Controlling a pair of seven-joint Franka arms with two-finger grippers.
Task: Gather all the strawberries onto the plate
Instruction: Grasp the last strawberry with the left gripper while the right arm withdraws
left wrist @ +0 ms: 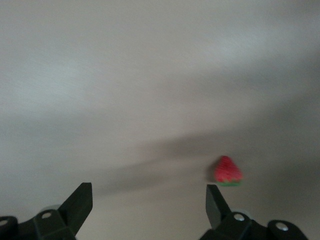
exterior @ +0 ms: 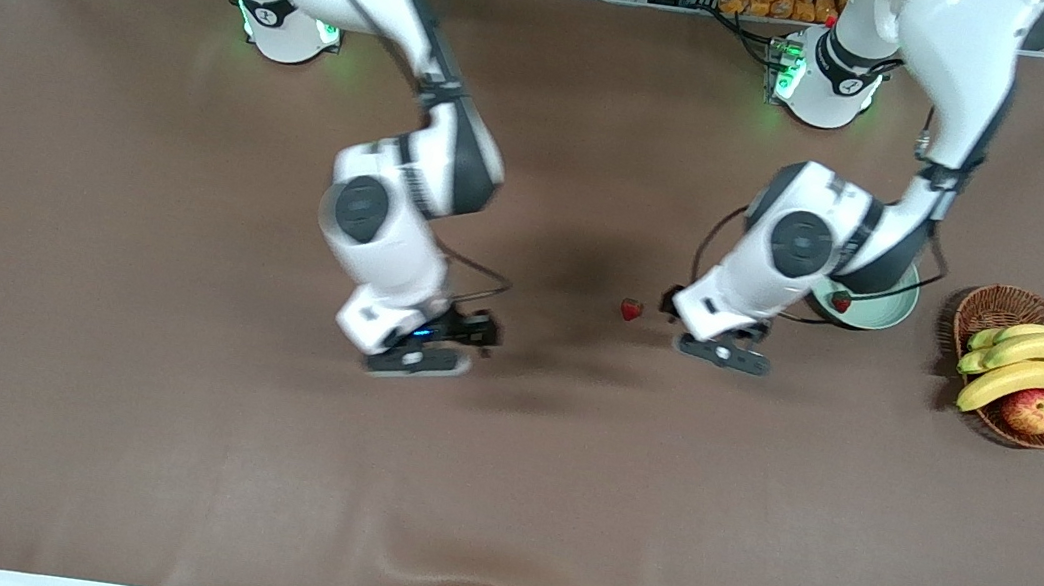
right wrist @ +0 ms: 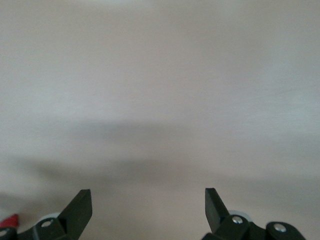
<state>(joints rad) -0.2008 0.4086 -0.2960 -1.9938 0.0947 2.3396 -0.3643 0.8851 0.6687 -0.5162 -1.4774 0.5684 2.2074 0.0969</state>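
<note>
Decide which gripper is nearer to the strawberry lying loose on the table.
Left. The left gripper is open right beside the strawberry, toward the plate. The right gripper is open too, farther off toward the right arm's end.

Counting it up: two small red strawberries with green caps on show, one (exterior: 631, 309) lying on the brown table cover, another (exterior: 842, 302) sitting in the plate. One round pale mint-green plate (exterior: 895, 312). One brown wicker basket (exterior: 994, 307), and inside it three yellow bananas (exterior: 1027, 365) and one red-yellow apple (exterior: 1032, 411). Two white robot arms, each carrying one black two-finger gripper: the left gripper (exterior: 724, 352) and the right gripper (exterior: 421, 352).
</note>
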